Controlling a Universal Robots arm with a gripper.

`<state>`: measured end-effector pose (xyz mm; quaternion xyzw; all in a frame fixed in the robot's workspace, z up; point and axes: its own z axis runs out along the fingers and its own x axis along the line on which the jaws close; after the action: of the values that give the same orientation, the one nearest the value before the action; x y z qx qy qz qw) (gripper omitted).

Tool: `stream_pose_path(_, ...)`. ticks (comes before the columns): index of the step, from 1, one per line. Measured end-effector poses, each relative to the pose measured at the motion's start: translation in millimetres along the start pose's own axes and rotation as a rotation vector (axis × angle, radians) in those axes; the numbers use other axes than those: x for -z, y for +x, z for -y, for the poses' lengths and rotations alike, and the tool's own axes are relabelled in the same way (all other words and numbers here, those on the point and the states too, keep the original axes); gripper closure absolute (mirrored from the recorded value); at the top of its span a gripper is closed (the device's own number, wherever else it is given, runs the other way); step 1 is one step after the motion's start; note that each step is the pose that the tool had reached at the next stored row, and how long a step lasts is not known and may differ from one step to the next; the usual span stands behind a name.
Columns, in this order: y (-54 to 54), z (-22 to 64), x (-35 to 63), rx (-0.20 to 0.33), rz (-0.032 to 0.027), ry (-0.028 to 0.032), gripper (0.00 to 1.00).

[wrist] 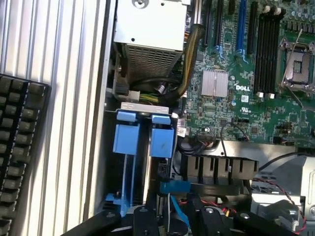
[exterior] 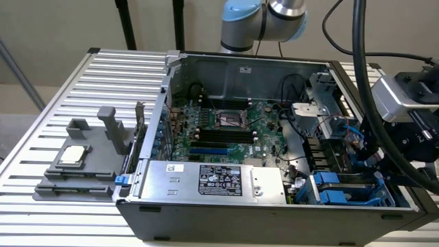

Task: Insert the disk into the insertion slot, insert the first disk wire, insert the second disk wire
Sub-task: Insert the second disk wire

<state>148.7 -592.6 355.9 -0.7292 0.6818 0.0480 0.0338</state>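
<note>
Gripper spread over blue cable, fingertips cut off beside insertion slot

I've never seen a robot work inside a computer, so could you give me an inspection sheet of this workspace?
Surface: ribbed metal table carrying an open PC case.
Job's things: drive cage with two blue frames side by side; I cannot tell whether a disk is seated.
Clutter: grey fixture holding a chip; keyboard beside the case.
Grippers: end effector hangs over the cage, close to a blue plug.
Cables: blue wire from that plug; yellow-black bundle from the power supply; black hose along the arm.
Surroundings: plain wall, black poles.
</note>
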Motion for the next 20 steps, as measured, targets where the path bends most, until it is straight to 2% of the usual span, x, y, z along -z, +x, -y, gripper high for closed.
stream_pose_path(4,11.3,1.5,1.4,-0.001,0.0057,-0.0086,0.62)
stream_pose_path(7,16.8,6.3,2.1,-0.001,0.0134,-0.0114,0.62)
stream_pose_path(9,19.5,9.8,2.4,-0.001,0.021,-0.012,0.62)
stream_pose_path(17,27.5,17.1,3.4,0.0,0.0627,-0.0111,0.62)
stream_pose_path(20,29.4,17.6,2.5,0.002,0.0848,-0.0101,0.62)
